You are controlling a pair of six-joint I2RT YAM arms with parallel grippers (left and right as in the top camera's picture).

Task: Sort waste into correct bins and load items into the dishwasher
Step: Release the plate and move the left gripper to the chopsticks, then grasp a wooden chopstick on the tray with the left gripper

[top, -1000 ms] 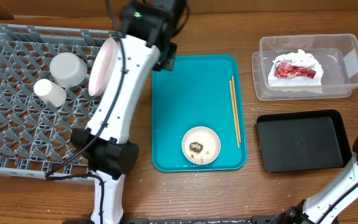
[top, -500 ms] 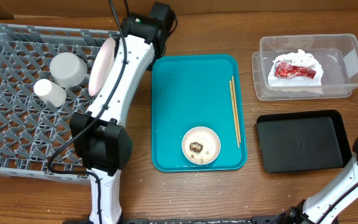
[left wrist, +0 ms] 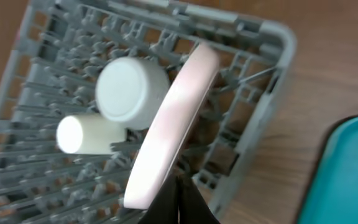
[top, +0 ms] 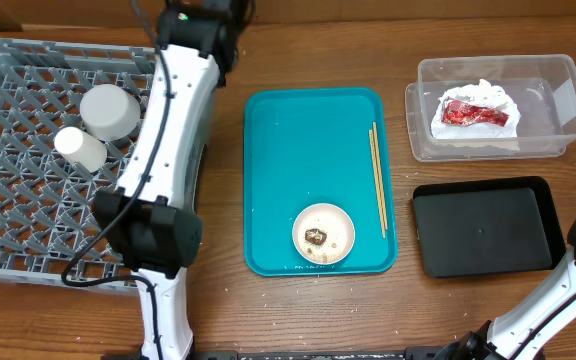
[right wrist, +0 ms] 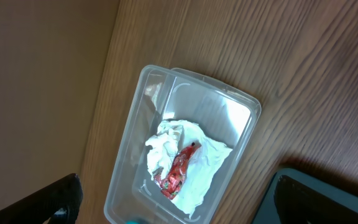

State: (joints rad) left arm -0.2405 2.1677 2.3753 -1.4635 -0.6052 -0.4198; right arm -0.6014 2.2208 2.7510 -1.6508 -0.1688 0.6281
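The main danger lies at the large white round plate. It stands on its edge inside the large square grey plastic dish rack, left of the teal plastic serving tray, and it leans somewhat. The left gripper hangs just beside its lower rim with its fingers pressed together and nothing between them. It cannot be told whether they touch the rim. A careless sideways move of this arm could probably knock the plate flat, or push it onto the small white cup and the wide white cup, which rest deeper in the rack, farther left of the teal tray.

A second risk is the small pale round dish on the near part of the teal tray. It carries small brown food bits, so loading it like this would bring waste into the rack. The pair of thin wooden chopsticks lies flat along the tray's right side. They will likely be difficult to pinch and may slide or roll.

The left arm reaches long from the near table edge, over the rack wall next to the teal tray, with its wrist at the far corner. The right gripper hovers with its fingers spread wide and empty, right of the teal tray, to the right of the clear plastic rectangular tub. The crumpled white paper napkin with the shiny red wrapper lies in that tub. The shallow black rectangular tray sits just in front of the tub.
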